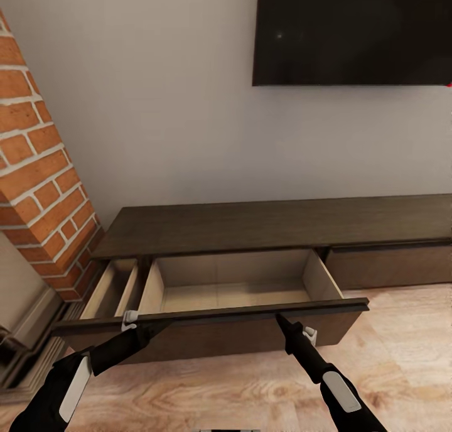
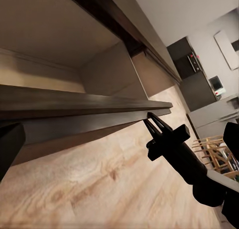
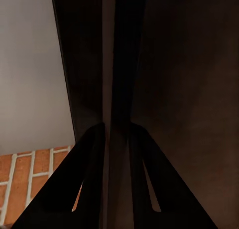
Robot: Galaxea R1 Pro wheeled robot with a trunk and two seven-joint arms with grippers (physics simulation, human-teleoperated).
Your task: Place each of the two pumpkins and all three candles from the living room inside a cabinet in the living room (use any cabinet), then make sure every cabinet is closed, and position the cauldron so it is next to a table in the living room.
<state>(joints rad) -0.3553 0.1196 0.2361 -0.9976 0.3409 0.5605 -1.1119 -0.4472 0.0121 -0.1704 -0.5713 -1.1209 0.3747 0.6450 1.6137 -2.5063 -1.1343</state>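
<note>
With the cabinet [image 1: 276, 221] drawer [image 1: 213, 322] pulled wide and bare inside, head view: both hands at its front edge. Left wrist: right hand [image 2: 153, 123] pinching that edge; left hand's state unclear. Right wrist: clamped astride. Next, judged: release, fetch pumpkins, candles.

I am seeing the cabinet [image 1: 263, 225] running off frame right; the drawer front [image 1: 207, 331] is behind my left gripper [image 1: 164, 324] tips.

open cabinet [image 2: 74, 109] drawer, right pincer [image 2: 151, 120] apparently gripping
</note>
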